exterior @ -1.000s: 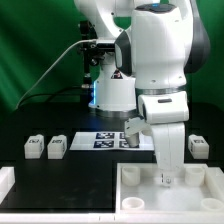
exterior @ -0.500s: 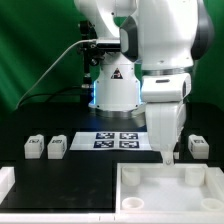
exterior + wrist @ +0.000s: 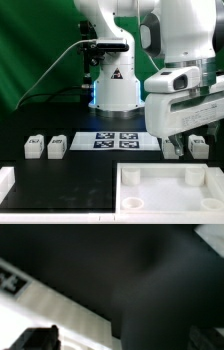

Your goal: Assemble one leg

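Two legs [image 3: 33, 147] [image 3: 57, 146], small white blocks with marker tags, stand on the black table at the exterior view's left. A third leg [image 3: 199, 147] stands at the right. My gripper [image 3: 174, 149] hangs tilted above that third leg, behind the far rim of the large white panel [image 3: 140, 186]. It touches neither. In the wrist view the gripper [image 3: 122, 342] shows two dark fingers far apart with nothing between them. That view is blurred, with a white tagged surface [image 3: 40, 308] and black table.
The marker board [image 3: 118, 139] lies on the table in front of the robot's base. A white part [image 3: 5, 181] sits at the front left corner. The panel has raised corners and fills the front right.
The gripper has risen out of the panel, moved toward the exterior view's right and tilted. It now sits above the right leg. Nothing was picked up.
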Robot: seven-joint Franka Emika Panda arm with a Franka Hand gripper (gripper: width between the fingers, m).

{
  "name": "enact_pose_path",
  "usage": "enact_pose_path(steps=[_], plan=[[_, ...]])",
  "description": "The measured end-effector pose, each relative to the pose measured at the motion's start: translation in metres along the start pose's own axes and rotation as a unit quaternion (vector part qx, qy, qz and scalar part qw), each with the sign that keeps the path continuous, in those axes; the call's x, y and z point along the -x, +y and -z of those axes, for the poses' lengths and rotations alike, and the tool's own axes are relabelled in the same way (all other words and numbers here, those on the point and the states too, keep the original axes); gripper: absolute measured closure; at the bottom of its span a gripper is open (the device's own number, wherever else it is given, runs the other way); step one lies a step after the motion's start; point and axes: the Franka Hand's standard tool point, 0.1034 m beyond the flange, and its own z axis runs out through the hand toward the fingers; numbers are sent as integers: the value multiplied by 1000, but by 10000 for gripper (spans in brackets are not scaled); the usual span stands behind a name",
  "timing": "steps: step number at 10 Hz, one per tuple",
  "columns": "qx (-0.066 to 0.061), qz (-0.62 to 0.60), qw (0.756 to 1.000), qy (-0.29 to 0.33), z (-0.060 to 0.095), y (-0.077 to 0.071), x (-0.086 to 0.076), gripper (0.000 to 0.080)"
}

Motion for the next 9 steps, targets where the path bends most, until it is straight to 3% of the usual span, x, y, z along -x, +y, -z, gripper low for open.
enact_pose_path(steps=[3,6,9], plan=[[-17,-241,970,-18,-5,-28,7,150],[-24,-207,977,-49,-5,-26,9,150],[-60,-230,944,-228,-5,-50,24,150]])
